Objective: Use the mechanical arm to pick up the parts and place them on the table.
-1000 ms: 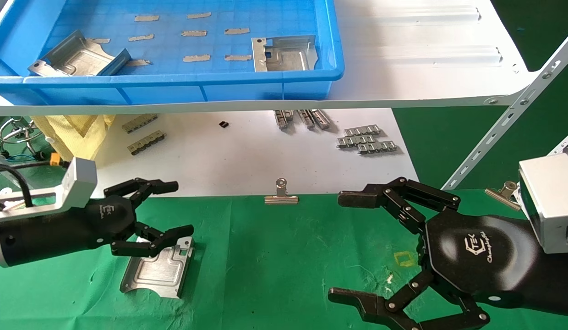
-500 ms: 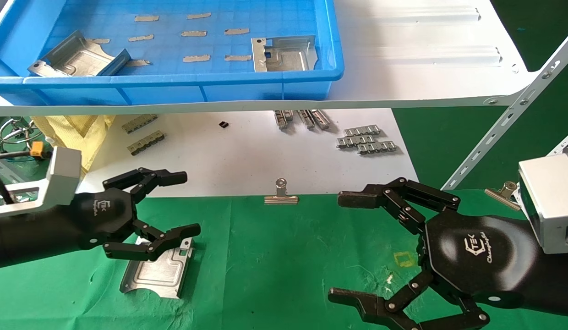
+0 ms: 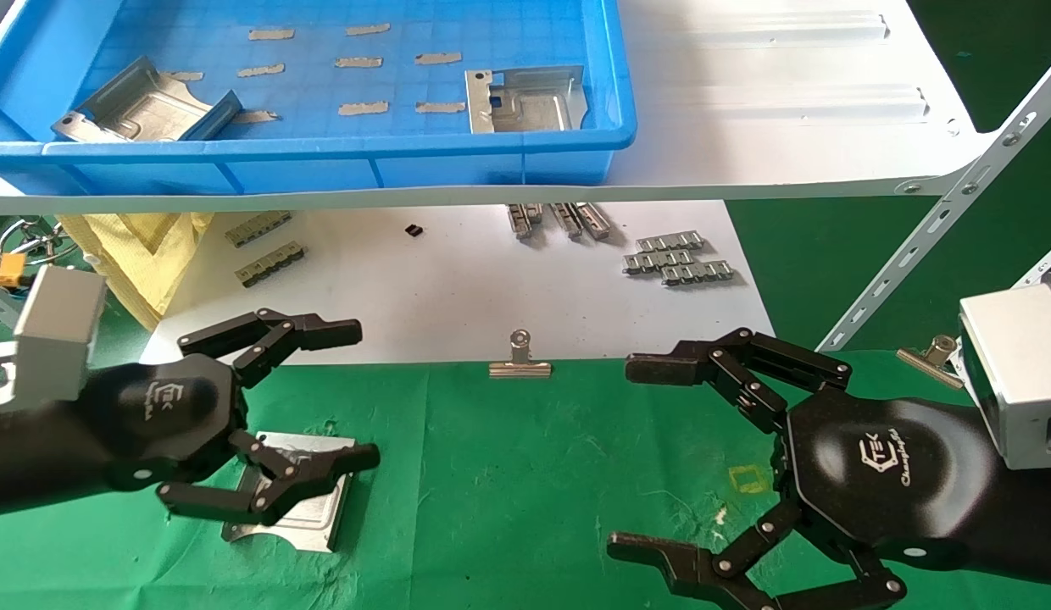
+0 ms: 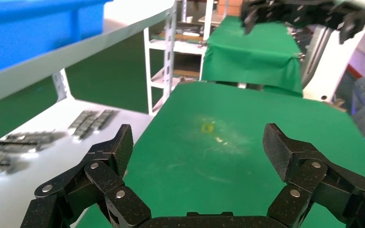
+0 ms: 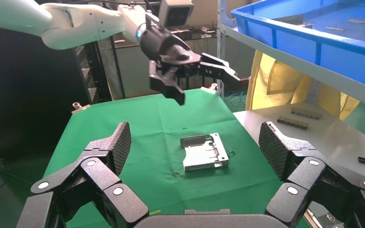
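Placed part [image 3: 292, 496]: flat on the green table [image 3: 508, 474], at 7 o'clock in the head view, free of any grip.
Left gripper [image 3: 339, 398]: above the part, fingers spread apart, empty; judged a release.
Remaining parts [image 3: 525, 100]: two in the blue tray [image 3: 322, 152] at 11 o'clock, awaiting pickup.
Right gripper [image 3: 640, 457]: parked at 5 o'clock, fingers apart, empty.

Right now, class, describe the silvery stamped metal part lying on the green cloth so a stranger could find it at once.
Start at the green cloth table, then its left side under the open left gripper. The silvery stamped sheet-metal part lies flat there, alone; the other two sit in the blue plastic tray.
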